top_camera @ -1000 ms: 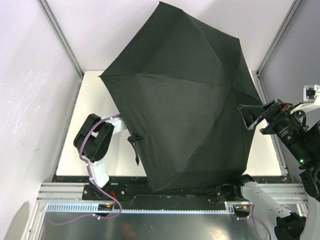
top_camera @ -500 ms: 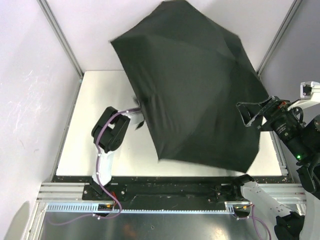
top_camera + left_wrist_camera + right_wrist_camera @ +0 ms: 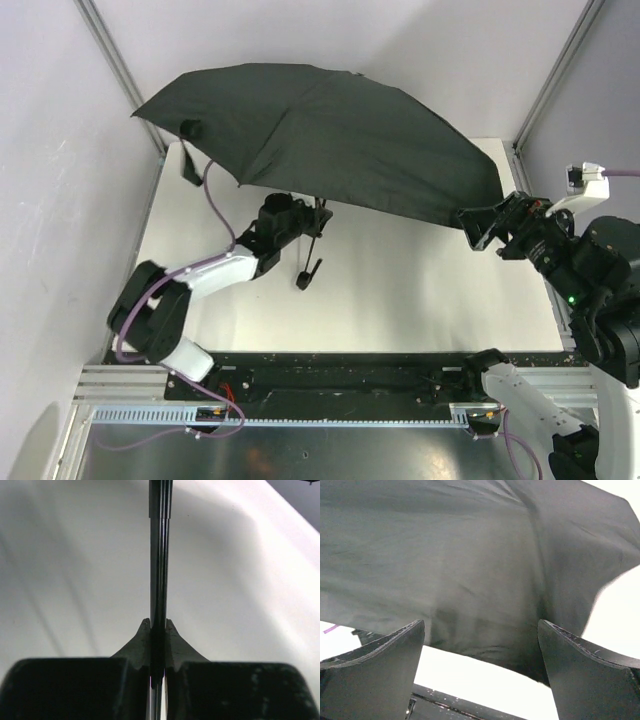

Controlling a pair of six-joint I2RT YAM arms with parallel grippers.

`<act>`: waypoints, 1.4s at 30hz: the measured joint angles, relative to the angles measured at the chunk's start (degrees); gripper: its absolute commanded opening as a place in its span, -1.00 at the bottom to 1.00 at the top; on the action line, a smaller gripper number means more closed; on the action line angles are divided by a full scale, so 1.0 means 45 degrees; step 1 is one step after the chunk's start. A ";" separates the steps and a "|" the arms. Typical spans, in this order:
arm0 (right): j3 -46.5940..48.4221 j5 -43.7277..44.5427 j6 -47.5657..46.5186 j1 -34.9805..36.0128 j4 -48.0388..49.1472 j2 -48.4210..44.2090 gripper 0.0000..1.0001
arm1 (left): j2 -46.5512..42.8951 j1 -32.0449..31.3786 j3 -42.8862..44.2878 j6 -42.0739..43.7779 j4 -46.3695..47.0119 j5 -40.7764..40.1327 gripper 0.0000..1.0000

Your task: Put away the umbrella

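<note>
Clamping is done on the left side. The left gripper (image 3: 300, 222) has gone from wide open to pinched on the umbrella's shaft (image 3: 160, 555). Its fingers (image 3: 136, 647) press either side of the thin rod in the left wrist view, with no gap showing.

The umbrella (image 3: 320, 135) has swung with it. A second ago it lay tipped, canopy face toward the overhead camera and covering most of the table (image 3: 400, 290). Now it is carried roughly upright above the table's far half, canopy on top and tilted down toward the table's right edge. The shaft runs down to the handle (image 3: 308, 272) over the table's middle. The handle end may be touching the table or just clear of it; the overhead view doesn't settle that. The umbrella is fully spread, nothing collapsed.

The right gripper (image 3: 487, 226) is unchanged: jaws wide apart and holding nothing, moving at the table's right edge. It sits just beside the low rim of the canopy (image 3: 470, 565), which fills its wrist view between the two fingers (image 3: 380, 660).

For the task, I judge the grasp secured and the umbrella under one arm's control, with folding not yet begun. The next move likely keeps the canopy open, with the left gripper holding the umbrella alone and the right still empty. One risk is the thin shaft twisting in the pinch under the wide canopy.
</note>
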 measured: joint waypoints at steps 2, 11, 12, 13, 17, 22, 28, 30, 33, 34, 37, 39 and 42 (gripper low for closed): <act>-0.0238 0.0573 0.0029 0.0005 -0.0257 0.0044 0.99 | -0.1132 0.0039 -0.0466 -0.0787 -0.0918 -0.0189 -1.00; -0.0024 0.8136 0.0437 -0.0015 -0.3959 0.0665 0.99 | -0.5319 0.0199 -0.0602 -0.4590 -0.4226 0.0447 -1.00; 0.0044 0.8563 0.0500 -0.0029 -0.4260 0.0690 0.99 | -0.5654 0.0282 -0.0597 -0.4964 -0.4405 0.0461 -1.00; 0.0092 0.8733 0.0583 -0.0039 -0.4449 0.0675 0.99 | -0.5960 0.0350 -0.0593 -0.5280 -0.4585 0.0505 -1.00; -0.0427 0.6907 0.0879 -0.0092 -0.4143 -0.0107 0.99 | -0.6586 0.0374 -0.0500 -0.6217 -0.5173 0.0903 -1.00; -0.4478 0.1467 0.2089 0.0068 -0.1185 -0.1311 0.99 | -0.6756 0.0379 -0.0476 -0.7023 -0.5236 0.1608 -1.00; -1.0001 -0.1923 0.5503 0.2749 0.6499 -0.1345 0.99 | -0.6887 0.0374 -0.0476 -0.7883 -0.5134 0.2511 -1.00; -1.0482 -0.1749 0.6110 0.4046 0.8845 -0.0709 0.99 | -0.6970 0.0335 -0.0476 -0.8126 -0.5110 0.2671 -1.00; -1.0467 -0.1200 0.6917 0.5644 1.3095 0.1069 0.90 | -0.7043 0.0092 -0.0476 -0.8490 -0.5042 0.2662 -1.00; -1.0418 -0.1107 0.7237 0.5829 1.4328 0.1744 0.84 | -0.7057 -0.0034 -0.0476 -0.8621 -0.5008 0.2657 -1.00; -1.0229 -0.0981 0.8296 0.5552 1.7053 0.3808 0.73 | -0.7067 -0.0457 -0.0476 -0.8869 -0.4901 0.2667 -1.00; -0.9913 -0.1064 0.8830 0.5134 1.8025 0.4877 0.71 | -0.7072 -0.0690 -0.0476 -0.8937 -0.4852 0.2671 -1.00; -0.9209 -0.1423 0.9345 0.4609 1.9171 0.6067 0.63 | -0.7135 -0.1049 -0.0476 -0.8986 -0.4847 0.2671 -1.00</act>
